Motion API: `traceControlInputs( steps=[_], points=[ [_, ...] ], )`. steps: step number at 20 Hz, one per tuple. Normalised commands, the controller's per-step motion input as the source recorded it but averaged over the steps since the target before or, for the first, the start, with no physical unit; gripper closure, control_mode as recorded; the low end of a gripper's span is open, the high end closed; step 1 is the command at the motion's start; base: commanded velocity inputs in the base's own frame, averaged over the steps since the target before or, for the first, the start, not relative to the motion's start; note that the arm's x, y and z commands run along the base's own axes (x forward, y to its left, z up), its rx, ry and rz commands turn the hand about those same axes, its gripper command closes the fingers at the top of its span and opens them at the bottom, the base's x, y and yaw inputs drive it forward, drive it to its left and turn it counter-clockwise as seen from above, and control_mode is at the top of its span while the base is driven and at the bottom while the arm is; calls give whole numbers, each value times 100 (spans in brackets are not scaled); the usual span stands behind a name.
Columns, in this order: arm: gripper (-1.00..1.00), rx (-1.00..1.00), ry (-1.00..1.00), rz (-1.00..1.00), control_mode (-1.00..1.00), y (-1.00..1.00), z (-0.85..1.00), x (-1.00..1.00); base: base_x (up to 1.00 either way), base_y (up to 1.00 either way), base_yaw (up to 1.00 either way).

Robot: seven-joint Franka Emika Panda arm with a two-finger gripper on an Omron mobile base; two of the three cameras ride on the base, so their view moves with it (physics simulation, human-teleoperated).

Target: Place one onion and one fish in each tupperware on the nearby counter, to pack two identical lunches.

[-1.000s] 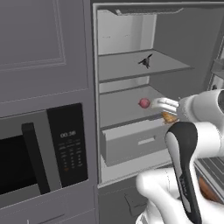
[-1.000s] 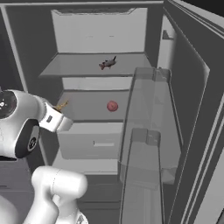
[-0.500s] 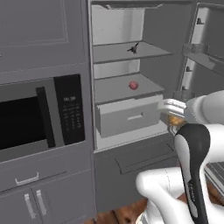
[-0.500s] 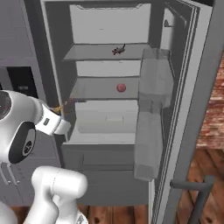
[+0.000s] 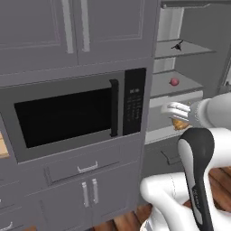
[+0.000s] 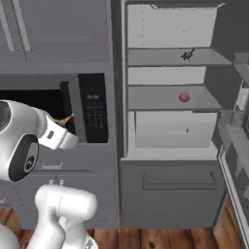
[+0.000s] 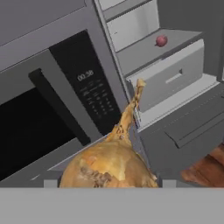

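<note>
A golden-brown onion point(image 7: 109, 164) with a long dry stalk sits low in the hand view, between the jaws. My gripper point(image 5: 177, 116) is shut on it, and the onion point(image 5: 181, 124) peeks out under the white fingers point(image 5: 173, 108). From the right base view only the onion's stalk point(image 6: 65, 119) sticks up above the hand point(image 6: 58, 136). A small dark fish point(image 5: 179, 45) point(image 6: 187, 54) lies on the open fridge's upper shelf. One shelf lower rests a small red round thing point(image 5: 174, 81) point(image 6: 184, 97) point(image 7: 161, 40). The tupperware are out of view.
A built-in black microwave point(image 5: 72, 115) point(image 7: 39, 113) sits in grey cabinets just ahead, with drawers and doors point(image 5: 85, 189) below. The fridge point(image 6: 170, 97) stands open to the right, its door point(image 6: 238, 121) swung out. A tan sliver point(image 5: 2, 148), perhaps the counter's end, shows at far left. Wood floor lies below.
The whole picture has shifted: the base has moved back and left, so the microwave is now in front and the fridge off to the right. The onion stays in the gripper.
</note>
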Motion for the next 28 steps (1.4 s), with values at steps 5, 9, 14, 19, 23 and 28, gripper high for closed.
traceControlInputs(
  steps=[5,9,14,19,23,28],
  points=[
    [100,0,0,0,100,0,0,0,-2,100,0],
    [100,0,0,0,100,0,0,0,0,100,0],
    [100,0,0,0,100,0,0,0,0,100,0],
    [100,0,0,0,100,0,0,0,0,100,0],
    [100,0,0,0,100,0,0,0,0,100,0],
    [100,0,0,0,100,0,0,0,17,100,0]
  ],
)
